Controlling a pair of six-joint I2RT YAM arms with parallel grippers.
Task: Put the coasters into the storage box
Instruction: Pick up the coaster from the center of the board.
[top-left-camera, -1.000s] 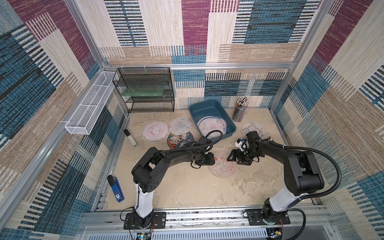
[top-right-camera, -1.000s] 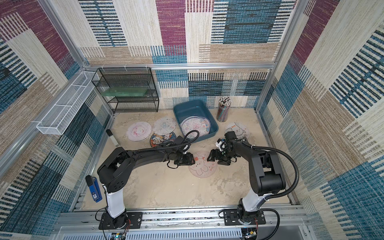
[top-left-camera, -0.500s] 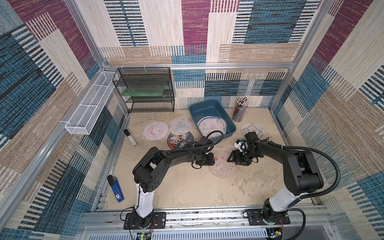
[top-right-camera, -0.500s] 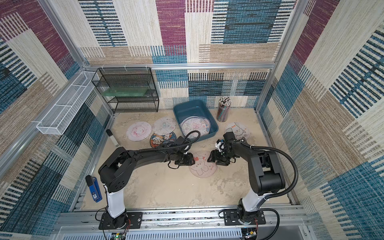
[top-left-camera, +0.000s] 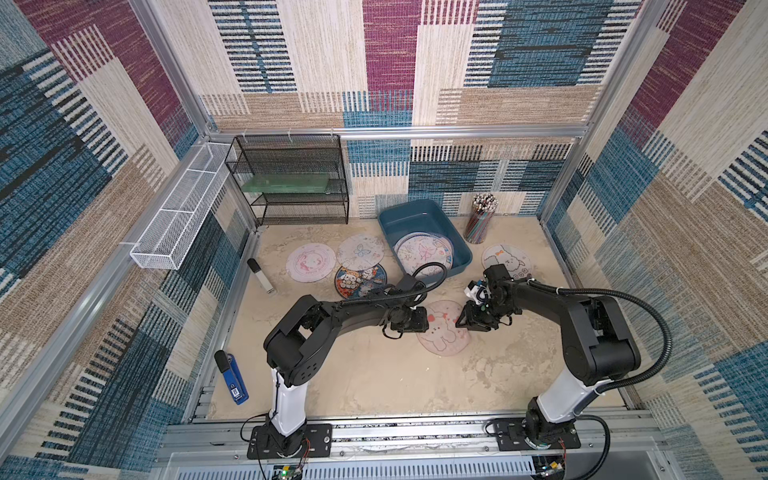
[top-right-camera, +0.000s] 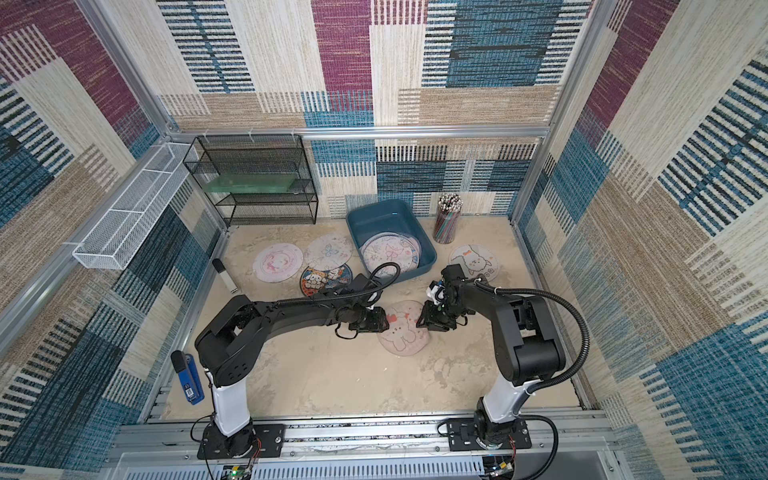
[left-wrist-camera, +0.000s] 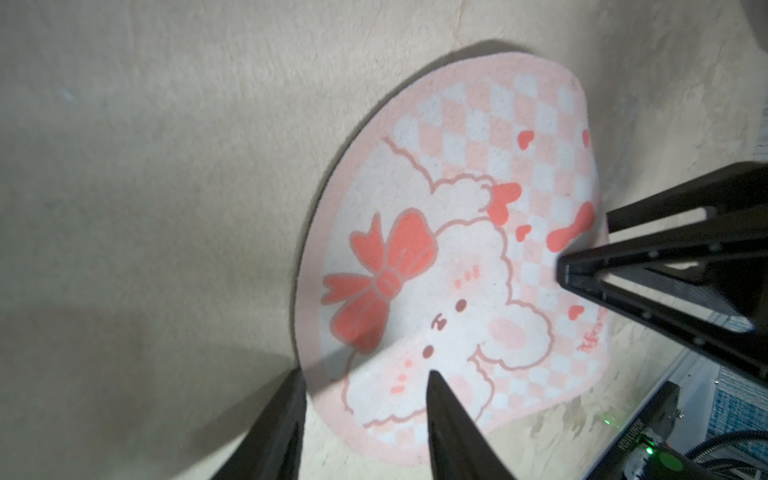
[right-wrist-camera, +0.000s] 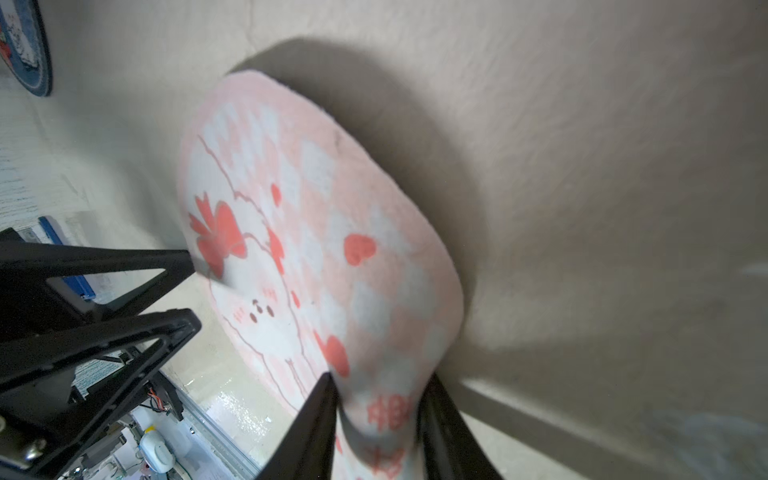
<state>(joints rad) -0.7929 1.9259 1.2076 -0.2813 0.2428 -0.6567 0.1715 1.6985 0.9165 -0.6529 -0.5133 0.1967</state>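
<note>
Coaster (right-wrist-camera: 332, 249) in right gripper (right-wrist-camera: 380, 380) (narrow pinch)

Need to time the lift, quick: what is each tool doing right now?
Left tool: open, jaws astride the pink coaster's edge, not pinching it.
Right tool: shut on the pink coaster's opposite edge, curling it upward.

A matt, felt-like nap is seen on the pink coaster (left-wrist-camera: 457, 266); smooth plastic with a slight sheen is shown by the box (top-left-camera: 409, 215); the table (top-left-camera: 357, 374) is seen rough and matt.
</note>
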